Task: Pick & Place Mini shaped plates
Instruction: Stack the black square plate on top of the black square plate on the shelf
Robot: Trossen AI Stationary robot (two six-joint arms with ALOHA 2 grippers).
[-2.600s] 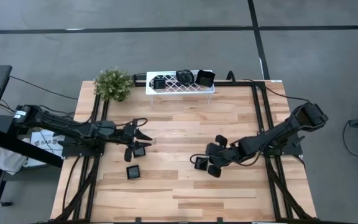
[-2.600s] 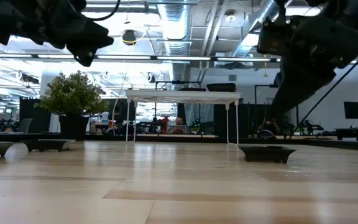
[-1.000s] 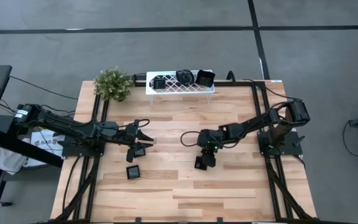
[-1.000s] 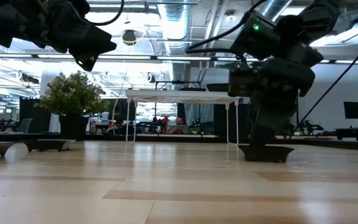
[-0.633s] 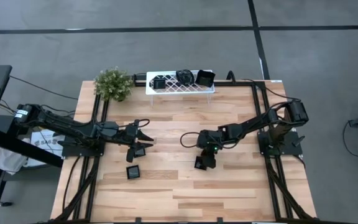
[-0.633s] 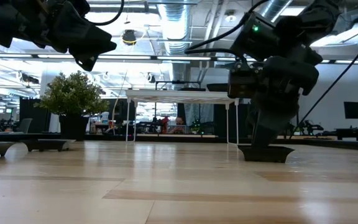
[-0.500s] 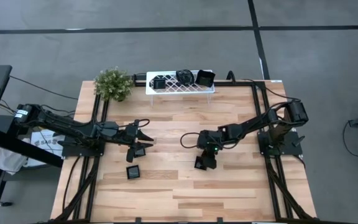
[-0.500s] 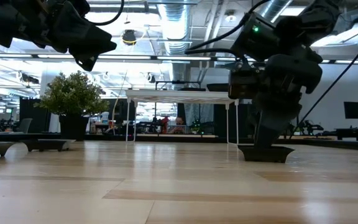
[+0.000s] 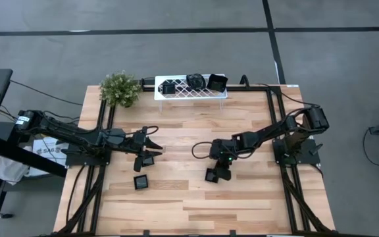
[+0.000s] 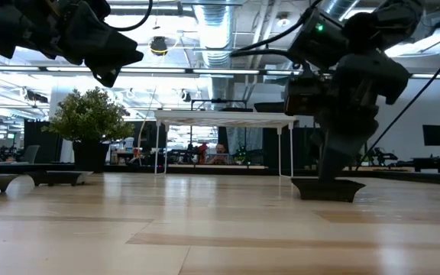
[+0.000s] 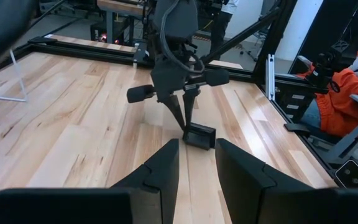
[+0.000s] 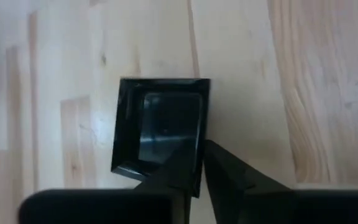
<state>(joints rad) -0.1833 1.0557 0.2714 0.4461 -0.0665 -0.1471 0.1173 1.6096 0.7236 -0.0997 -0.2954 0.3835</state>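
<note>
A square glossy black mini plate [image 12: 163,127] lies on the wooden table [image 9: 176,204] right of centre, also in the high view [image 9: 212,176] and the low view [image 10: 328,188]. My right gripper [image 12: 199,177] is shut on its rim. My left gripper [image 11: 196,163] hangs open above the table's left part, nothing between its fingers. Two more black plates lie flat there, one [image 9: 149,158] just by it and one [image 9: 141,182] nearer the front. A white lattice rack [image 9: 191,94] at the far edge carries three black plates [image 9: 193,81]. My right gripper pinches one side wall of the square plate [image 12: 199,154] near a corner, one finger [image 12: 180,169] inside the dish and the other [image 12: 229,177] outside. The fingers slant down from the table's far right. The plate rests flat on the table.
A small potted plant [image 9: 120,89] stands at the far left corner beside the rack. Black frame rails [image 9: 280,131] run along both sides of the table. The near half of the tabletop holds the front plate and the square plate. A person in an orange jacket [image 11: 347,99] is beyond the near edge.
My right gripper has shut its fingers on the square plate's rim and tipped slightly, staying over the same spot. The plate remains on the table.
</note>
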